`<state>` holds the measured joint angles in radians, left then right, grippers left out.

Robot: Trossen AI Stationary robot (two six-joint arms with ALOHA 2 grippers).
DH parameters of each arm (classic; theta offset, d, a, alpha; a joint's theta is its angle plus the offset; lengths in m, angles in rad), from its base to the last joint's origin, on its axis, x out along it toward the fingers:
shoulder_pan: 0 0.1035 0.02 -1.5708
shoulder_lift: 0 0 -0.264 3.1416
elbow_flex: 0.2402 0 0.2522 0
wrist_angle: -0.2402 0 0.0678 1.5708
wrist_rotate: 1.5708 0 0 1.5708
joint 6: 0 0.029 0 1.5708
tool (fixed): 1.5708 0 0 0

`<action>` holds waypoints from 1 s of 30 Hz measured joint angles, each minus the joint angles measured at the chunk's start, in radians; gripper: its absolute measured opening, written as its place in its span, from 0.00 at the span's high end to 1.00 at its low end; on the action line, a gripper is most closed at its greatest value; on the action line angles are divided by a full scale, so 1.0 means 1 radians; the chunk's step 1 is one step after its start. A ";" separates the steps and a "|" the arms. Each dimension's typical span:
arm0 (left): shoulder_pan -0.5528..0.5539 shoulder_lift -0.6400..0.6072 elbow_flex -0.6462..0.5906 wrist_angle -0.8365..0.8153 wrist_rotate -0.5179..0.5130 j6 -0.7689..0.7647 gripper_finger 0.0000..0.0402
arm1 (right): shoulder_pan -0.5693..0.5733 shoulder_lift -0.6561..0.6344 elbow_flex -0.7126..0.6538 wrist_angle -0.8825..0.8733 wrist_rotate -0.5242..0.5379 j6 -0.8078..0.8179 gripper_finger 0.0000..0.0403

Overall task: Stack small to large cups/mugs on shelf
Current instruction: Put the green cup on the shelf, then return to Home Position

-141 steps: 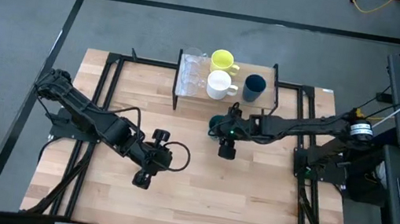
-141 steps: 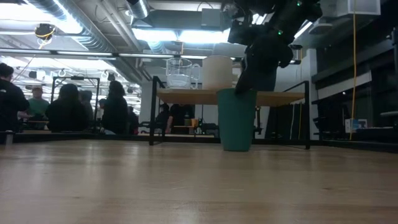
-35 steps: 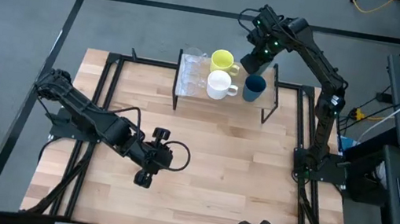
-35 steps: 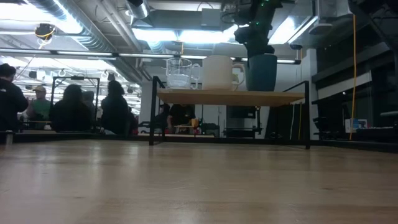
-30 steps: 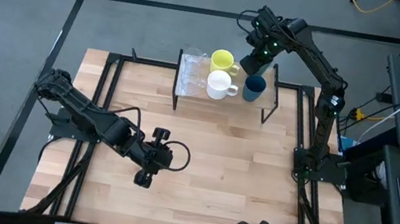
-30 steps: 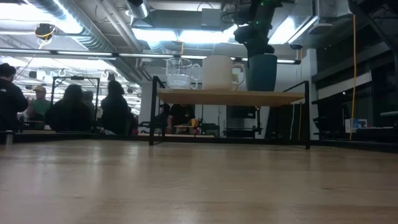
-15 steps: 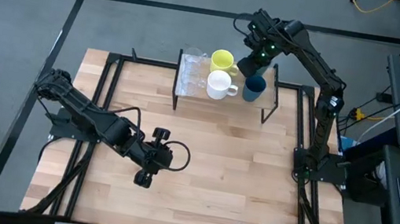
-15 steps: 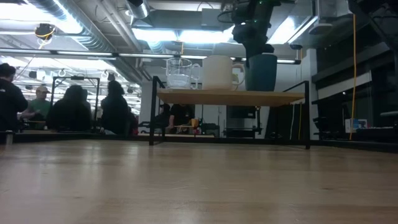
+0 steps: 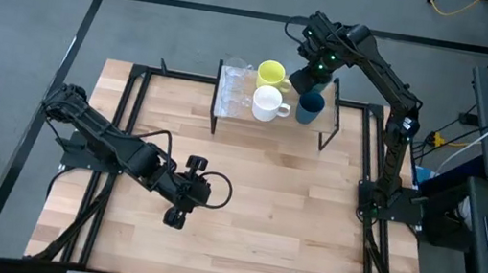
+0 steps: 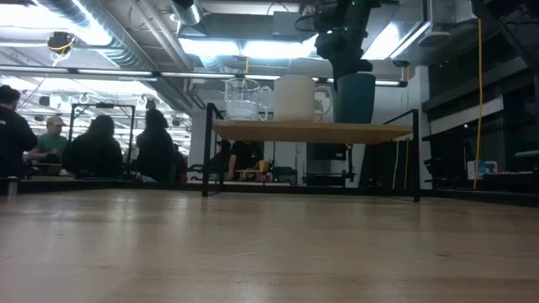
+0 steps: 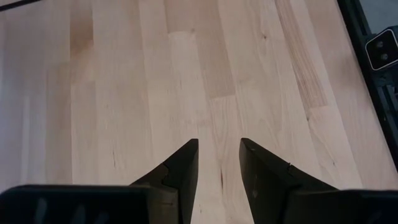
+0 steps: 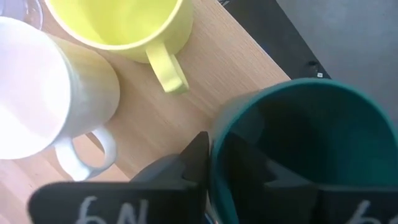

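Observation:
On the shelf (image 9: 287, 120) stand clear glasses (image 9: 231, 91), a yellow mug (image 9: 271, 71), a white mug (image 9: 268, 104) and a dark blue cup (image 9: 309, 108). The teal-green cup (image 12: 292, 102) stands upright on the shelf board beside the yellow mug (image 12: 118, 22), behind the dark blue cup (image 10: 355, 97). In the high view my right gripper (image 9: 308, 76) mostly covers it. That gripper (image 12: 233, 162) reaches down onto the cup's rim, shut on its wall. My left gripper (image 9: 176, 215) waits open over the tabletop's near left part, with nothing between its fingers (image 11: 186, 162). My right gripper straddles the teal-green cup's wall at the rim (image 12: 214, 146), on the side toward the white mug: one finger (image 12: 196, 155) outside, one inside. It comes from above, pointing down. The cup stands upright on the shelf. Whether the inner finger still touches, I cannot tell.
The shelf stands at the table's far edge on thin black legs (image 10: 206, 151). Black frame rails (image 9: 133, 101) run along the table's sides. Bare wooden tabletop (image 9: 289, 221) lies between the shelf and the near edge. People sit in the room beyond (image 10: 93, 147).
My right arm has moved up and toward the table's far side, above the shelf. The teal-green cup has gone from the tabletop up onto the shelf.

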<state>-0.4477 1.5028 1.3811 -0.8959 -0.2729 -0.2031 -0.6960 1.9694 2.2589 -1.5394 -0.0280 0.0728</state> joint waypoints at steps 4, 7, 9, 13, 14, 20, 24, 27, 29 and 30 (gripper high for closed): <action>0.000 0.000 0.000 0.000 0.000 0.000 0.72 | 0.000 0.000 0.000 0.000 0.000 -0.017 0.82; 0.000 0.000 0.000 0.000 0.000 0.000 0.72 | 0.000 0.000 0.000 0.000 0.000 -0.024 0.76; 0.000 0.000 0.000 0.000 0.000 0.000 0.72 | 0.000 0.000 0.000 0.000 0.000 -0.026 0.71; 0.000 0.000 0.000 0.000 0.000 0.000 0.72 | 0.000 0.000 0.006 -0.008 0.000 -0.026 0.62; 0.000 0.000 0.000 0.000 0.000 0.000 0.72 | 0.000 0.000 0.013 -0.015 0.000 -0.025 0.60; 0.000 0.000 0.000 0.000 0.000 0.000 0.72 | 0.000 -0.003 0.098 -0.029 0.000 -0.020 0.54; 0.000 0.000 0.000 0.000 0.000 0.000 0.72 | 0.000 -0.057 0.087 -0.033 -0.006 -0.002 0.54; 0.000 0.000 0.000 0.000 0.000 0.000 0.72 | 0.000 -0.106 0.087 -0.033 -0.016 0.001 0.54; 0.000 0.000 0.000 0.000 0.000 0.001 0.72 | 0.005 -0.140 0.087 -0.032 -0.017 0.032 0.54; 0.000 0.000 0.000 0.000 0.000 0.001 0.72 | 0.008 -0.156 0.087 -0.032 -0.017 0.050 0.54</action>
<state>-0.4477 1.5028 1.3811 -0.8963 -0.2726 -0.2020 -0.6880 1.8137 2.3463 -1.5719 -0.0448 0.1223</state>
